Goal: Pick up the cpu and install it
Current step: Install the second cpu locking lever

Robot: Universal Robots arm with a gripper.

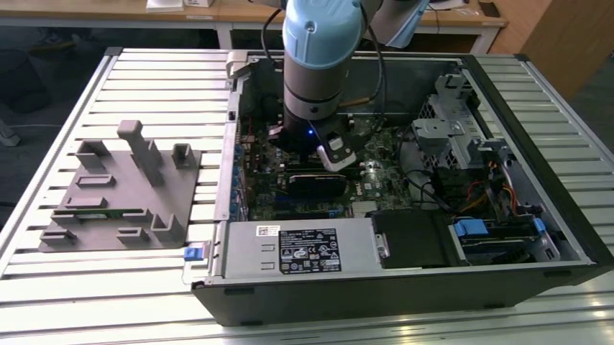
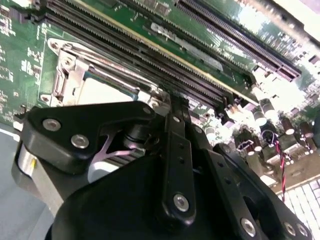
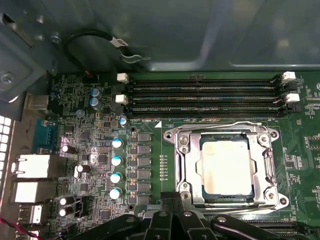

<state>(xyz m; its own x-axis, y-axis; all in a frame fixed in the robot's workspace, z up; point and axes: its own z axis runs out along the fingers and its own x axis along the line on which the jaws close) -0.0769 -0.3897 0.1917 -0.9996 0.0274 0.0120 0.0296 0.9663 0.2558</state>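
Above the socketed cpu (image 3: 224, 166), the hand (image 3: 172, 200) hovers; fingertips together, empty.

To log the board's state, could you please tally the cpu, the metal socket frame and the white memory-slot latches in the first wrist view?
cpu: 1
metal socket frame: 1
white memory-slot latches: 4
Total: 6
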